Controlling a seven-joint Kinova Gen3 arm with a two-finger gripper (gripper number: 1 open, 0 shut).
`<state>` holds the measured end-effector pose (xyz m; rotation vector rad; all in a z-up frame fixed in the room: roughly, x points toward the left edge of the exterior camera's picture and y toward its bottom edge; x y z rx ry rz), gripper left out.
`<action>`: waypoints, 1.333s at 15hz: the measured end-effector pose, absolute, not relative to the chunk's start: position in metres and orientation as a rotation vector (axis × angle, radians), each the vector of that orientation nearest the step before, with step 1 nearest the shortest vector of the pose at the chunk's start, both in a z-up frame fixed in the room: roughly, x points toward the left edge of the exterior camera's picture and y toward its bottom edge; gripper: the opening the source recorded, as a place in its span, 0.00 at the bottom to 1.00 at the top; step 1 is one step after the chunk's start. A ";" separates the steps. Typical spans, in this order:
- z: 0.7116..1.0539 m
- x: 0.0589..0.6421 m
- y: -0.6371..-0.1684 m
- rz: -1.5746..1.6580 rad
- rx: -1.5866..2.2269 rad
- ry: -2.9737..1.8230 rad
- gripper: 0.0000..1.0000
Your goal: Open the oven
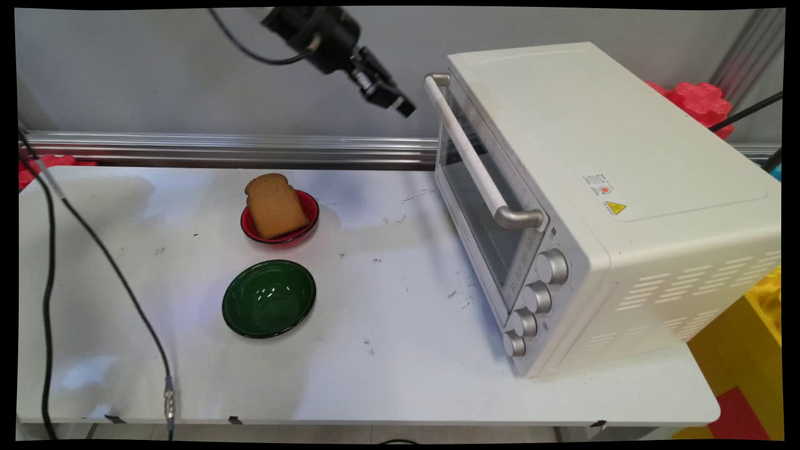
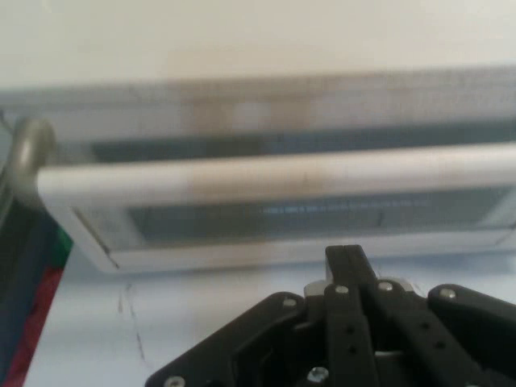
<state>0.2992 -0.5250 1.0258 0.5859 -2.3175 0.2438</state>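
Oven handle: the toaster oven (image 1: pixel 600 206) stands on the right of the white table (image 1: pixel 387 375), door shut and facing left. Its white bar handle (image 1: pixel 465 153) on grey end posts runs along the door's top edge, from the far end near the wall to the near end above the knobs.
Handle's long axis: near to far across the table; in the hand view it lies level across the picture (image 2: pixel 274 176).
Gripper: the black gripper (image 1: pixel 400 105) hangs high above the table's far side, just left of the handle's far end, pointing right and down at it. It is apart from the handle, touching nothing.
Gripper state: the fingers look drawn together in the hand view, the tips meeting in one black column (image 2: pixel 348 262), with nothing between them.
Bread: a brown slice of bread (image 1: pixel 275 205) leans in a red bowl (image 1: pixel 307 205), left of the oven and well apart from the gripper.
Green bowl: an empty green bowl (image 1: pixel 269 299) sits just nearer than the red one.
Knobs: four metal knobs (image 1: pixel 534 299) line the door's near end.
Main view only: both bowls, the bread, the knobs and the gripper's height.
Both views: the door glass (image 2: pixel 266 216) behind the bar, and the grey far post (image 2: pixel 28 145), at the hand view's left.
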 end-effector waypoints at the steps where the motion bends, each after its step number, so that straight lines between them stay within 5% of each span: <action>1: 1.030 0.292 -0.530 0.249 0.581 -2.316 0.00; 9: 1.045 0.238 -0.556 0.223 0.558 -2.302 0.00; 20: 1.020 0.211 -0.565 0.174 0.524 -2.367 0.00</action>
